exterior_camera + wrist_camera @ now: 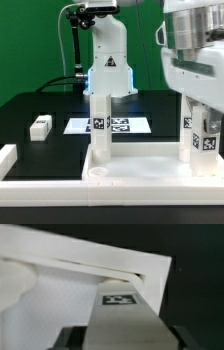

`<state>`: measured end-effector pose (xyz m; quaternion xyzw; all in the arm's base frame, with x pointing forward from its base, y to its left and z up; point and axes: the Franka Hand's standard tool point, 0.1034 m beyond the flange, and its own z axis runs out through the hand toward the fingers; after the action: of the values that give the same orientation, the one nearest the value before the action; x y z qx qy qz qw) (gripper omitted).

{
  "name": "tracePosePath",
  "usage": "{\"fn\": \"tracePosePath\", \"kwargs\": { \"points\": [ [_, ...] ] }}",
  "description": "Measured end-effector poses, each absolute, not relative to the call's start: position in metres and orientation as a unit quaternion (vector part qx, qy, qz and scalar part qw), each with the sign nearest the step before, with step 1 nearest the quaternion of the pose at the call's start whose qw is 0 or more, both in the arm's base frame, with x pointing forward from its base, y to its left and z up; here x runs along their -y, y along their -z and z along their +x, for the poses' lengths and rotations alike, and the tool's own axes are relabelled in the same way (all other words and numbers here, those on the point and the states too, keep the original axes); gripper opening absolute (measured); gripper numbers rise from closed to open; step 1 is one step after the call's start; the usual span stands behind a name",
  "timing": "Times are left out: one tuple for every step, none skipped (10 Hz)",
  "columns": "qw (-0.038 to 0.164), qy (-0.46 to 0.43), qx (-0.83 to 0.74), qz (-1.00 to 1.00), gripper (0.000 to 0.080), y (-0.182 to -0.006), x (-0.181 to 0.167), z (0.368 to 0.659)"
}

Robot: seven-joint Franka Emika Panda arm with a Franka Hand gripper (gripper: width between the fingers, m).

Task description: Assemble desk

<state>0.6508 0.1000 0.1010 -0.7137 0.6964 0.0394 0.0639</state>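
Note:
The white desk top (140,172) lies in the foreground with its raised rim up. One white leg (100,125) stands upright on it at its left end. My gripper (200,98) comes down at the exterior view's right, shut on a second tagged leg (200,135) that stands at the top's corner. In the wrist view this leg (122,308) runs out from between my dark fingers (72,337) and its end meets the corner of the desk top (70,286). A third loose leg (40,126) lies on the black table at the exterior view's left.
The marker board (120,126) lies flat on the table behind the desk top. The arm's base (108,60) stands behind it. A white border rail (6,160) runs along the front left.

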Motion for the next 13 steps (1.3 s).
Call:
{"fn": "tracePosePath", "kwargs": {
  "points": [
    [0.063,-0.042,-0.730,-0.680,0.0292,-0.101,-0.099,0.651],
    [0.070,-0.041,-0.782,-0.618,0.0292,-0.101,-0.101,0.652],
    [0.078,-0.029,-0.805,-0.588,0.0292,-0.101,-0.102,0.651],
    [0.085,-0.017,-0.813,-0.576,0.0293,-0.101,-0.101,0.649],
    [0.085,-0.013,-0.826,-0.556,0.0293,-0.102,-0.098,0.649],
    [0.082,-0.011,-0.824,-0.560,0.0295,-0.102,-0.096,0.648],
    [0.082,-0.011,-0.824,-0.561,0.0295,-0.101,-0.096,0.648],
    [0.082,-0.011,-0.823,-0.562,0.0489,-0.100,-0.097,0.648],
    [0.081,-0.011,-0.822,-0.563,0.0601,-0.100,-0.097,0.647],
    [0.081,-0.011,-0.813,-0.577,0.0601,-0.102,-0.096,0.648],
    [0.087,-0.009,-0.796,-0.599,0.0642,-0.115,-0.093,0.649],
    [0.099,-0.007,-0.779,-0.619,0.0642,-0.133,-0.081,0.652],
    [0.112,0.000,-0.773,-0.625,0.0649,-0.150,-0.065,0.656]
  ]
}}
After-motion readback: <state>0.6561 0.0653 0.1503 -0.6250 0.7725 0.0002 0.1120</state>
